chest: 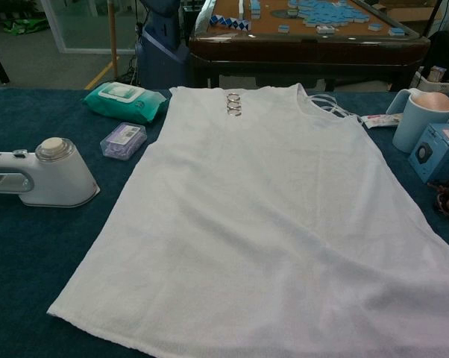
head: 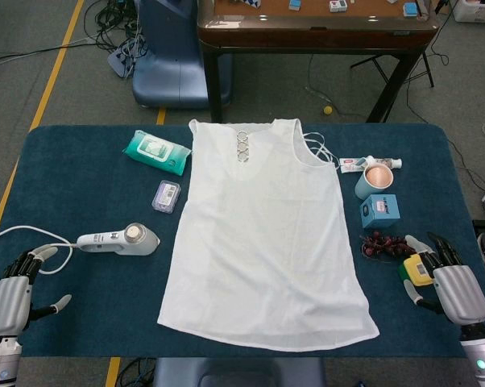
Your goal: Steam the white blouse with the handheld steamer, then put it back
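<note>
White fabric of the blouse (head: 263, 234) is spread flat, neckline away from the robot, over the middle of a dark blue cloth-covered table (head: 89, 314); three metal rings (head: 242, 146) are seen at the neck opening. Just beside the blouse's left edge the handheld steamer (head: 120, 239) is laid on its side, its white cord (head: 33, 231) running off toward the left hand; small dark markings are visible on its handle, but they cannot be read. Farther back on that side a clear, purple-tinted small box (head: 166, 197) and a green pack of wet wipes (head: 156, 152) are found; printing is present on the pack's white label, too small to be read. On the other side of the blouse a light blue mug (head: 375, 181) is stood upright, holding something pinkish that cannot be identified, with a small white tube (head: 370, 164) bearing a red label behind it. A blue carton (head: 379, 211) with a round dark emblem is set just in front of the mug, and a cluster of dark red berries (head: 381, 244) lies nearer still. The left hand (head: 15, 286) is held open near the table's near left corner, gripping nothing. The right hand (head: 448, 278) is seen at the near right, fingers spread, beside a yellow and green object (head: 416, 269); whether that object is held cannot be told.
</note>
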Tool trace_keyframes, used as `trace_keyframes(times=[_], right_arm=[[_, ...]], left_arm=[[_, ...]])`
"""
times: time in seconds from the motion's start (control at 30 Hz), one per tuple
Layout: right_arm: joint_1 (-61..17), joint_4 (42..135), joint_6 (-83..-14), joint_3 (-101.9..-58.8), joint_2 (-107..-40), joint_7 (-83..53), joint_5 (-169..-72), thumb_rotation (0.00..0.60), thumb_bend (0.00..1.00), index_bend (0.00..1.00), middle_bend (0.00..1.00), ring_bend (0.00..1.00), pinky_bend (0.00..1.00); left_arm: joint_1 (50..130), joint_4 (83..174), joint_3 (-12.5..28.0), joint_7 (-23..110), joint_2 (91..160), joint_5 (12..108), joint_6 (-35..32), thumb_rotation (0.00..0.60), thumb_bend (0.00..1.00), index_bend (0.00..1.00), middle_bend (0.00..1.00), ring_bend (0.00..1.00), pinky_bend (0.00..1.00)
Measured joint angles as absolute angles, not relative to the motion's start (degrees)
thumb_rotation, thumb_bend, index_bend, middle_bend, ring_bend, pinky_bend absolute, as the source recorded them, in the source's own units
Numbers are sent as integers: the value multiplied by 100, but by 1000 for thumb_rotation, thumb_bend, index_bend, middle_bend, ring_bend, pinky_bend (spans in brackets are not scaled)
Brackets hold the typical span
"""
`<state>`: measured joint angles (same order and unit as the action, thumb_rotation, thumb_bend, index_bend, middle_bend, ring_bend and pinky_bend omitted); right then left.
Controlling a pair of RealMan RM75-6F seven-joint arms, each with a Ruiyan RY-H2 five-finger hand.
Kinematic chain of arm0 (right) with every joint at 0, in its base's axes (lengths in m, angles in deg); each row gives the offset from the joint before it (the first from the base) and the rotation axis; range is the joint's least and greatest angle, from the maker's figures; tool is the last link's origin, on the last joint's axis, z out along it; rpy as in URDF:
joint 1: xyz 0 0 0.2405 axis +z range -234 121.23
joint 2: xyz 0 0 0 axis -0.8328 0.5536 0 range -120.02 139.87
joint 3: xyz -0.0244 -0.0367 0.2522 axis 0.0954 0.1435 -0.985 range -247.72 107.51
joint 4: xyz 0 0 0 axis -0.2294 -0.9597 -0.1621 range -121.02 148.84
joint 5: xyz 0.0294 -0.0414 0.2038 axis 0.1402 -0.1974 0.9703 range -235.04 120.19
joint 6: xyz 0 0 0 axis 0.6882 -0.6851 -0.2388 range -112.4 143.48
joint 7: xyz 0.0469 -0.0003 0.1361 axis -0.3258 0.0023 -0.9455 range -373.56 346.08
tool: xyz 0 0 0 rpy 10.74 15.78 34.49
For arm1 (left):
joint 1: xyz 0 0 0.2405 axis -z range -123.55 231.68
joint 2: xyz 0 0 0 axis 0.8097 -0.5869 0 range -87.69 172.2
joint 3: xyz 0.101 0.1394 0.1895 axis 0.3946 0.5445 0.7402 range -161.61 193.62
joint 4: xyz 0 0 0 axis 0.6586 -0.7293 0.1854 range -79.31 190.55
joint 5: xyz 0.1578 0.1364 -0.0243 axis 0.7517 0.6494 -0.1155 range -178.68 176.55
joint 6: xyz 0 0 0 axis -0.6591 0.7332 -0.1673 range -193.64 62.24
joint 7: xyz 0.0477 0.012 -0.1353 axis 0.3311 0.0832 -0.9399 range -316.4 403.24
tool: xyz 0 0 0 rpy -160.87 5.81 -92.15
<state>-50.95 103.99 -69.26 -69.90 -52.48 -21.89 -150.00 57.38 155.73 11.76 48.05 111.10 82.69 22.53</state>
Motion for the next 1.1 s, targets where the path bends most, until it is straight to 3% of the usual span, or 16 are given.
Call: trace_keyframes(times=[0.47,0.77,1.1], right_arm=[[-5080,10604,-7125,-7149,-5071,-2000,-15039,600,383,61,201,18,55],[-4998,11211,-7377,-7525,-4578,-1463,-14953,600,381,61,195,18,55],[-4935,11620,-7312,-7685,-4249,-1244,-14761,600,381,61,191,18,55]], left_arm=[[5865,15471,1076,4633,11111,8194,2087,600,58,201,187,132,170],[6377,15338,819,4648,11230,7943,1426,600,57,201,187,133,170],[7046,14842,505,5083,11807,7388,742,600,57,161,184,132,170]])
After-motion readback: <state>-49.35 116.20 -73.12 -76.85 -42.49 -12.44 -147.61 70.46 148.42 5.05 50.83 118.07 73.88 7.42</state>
